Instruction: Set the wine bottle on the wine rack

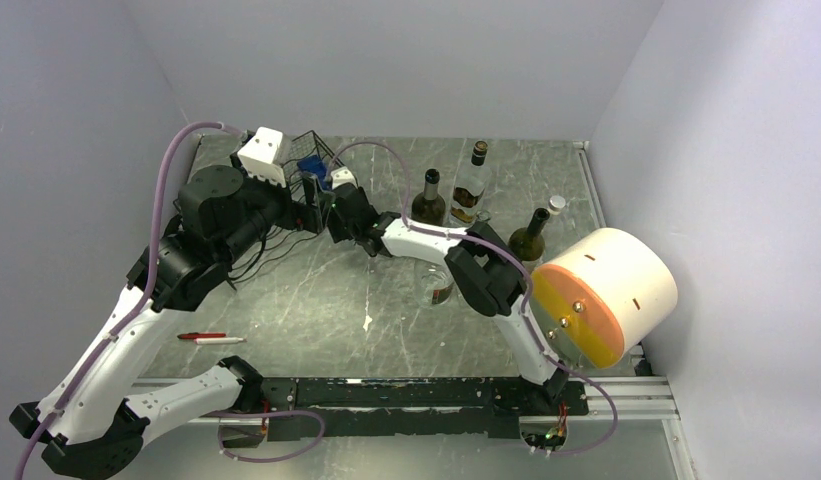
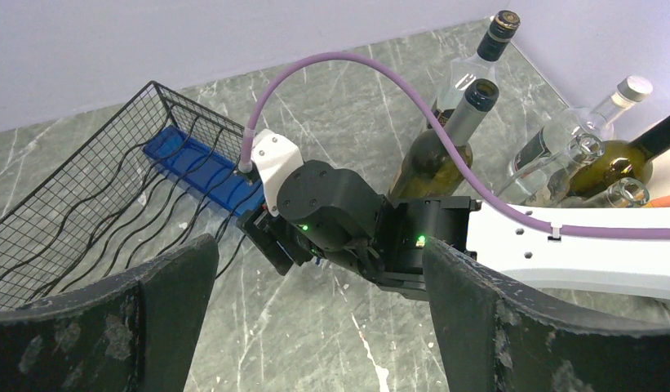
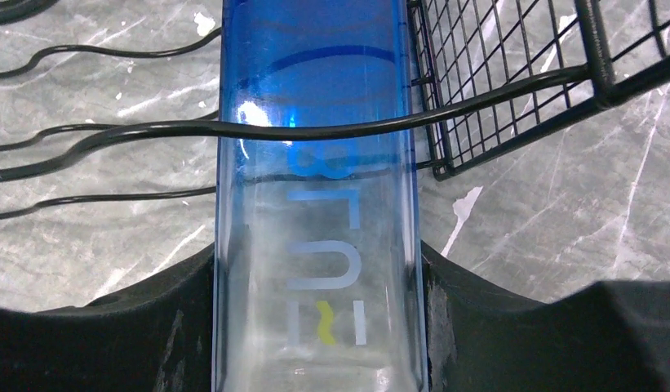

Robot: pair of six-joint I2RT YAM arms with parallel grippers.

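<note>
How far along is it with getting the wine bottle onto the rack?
Nearly there. Done: the blue bottle lies partly inside the wine rack, one wire crossing it. In hand: the right jaws grip its body. Remaining: settle it in a cradle and let go.

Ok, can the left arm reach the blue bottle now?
Probably not: the right tool grips the blue bottle in the wine rack, and that arm's wrist sits between the open left tool and it.

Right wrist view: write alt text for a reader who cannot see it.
A blue see-through bottle fills the centre, held between two black fingers. A black wire of the wine rack crosses it; grey marbled table behind.
</note>
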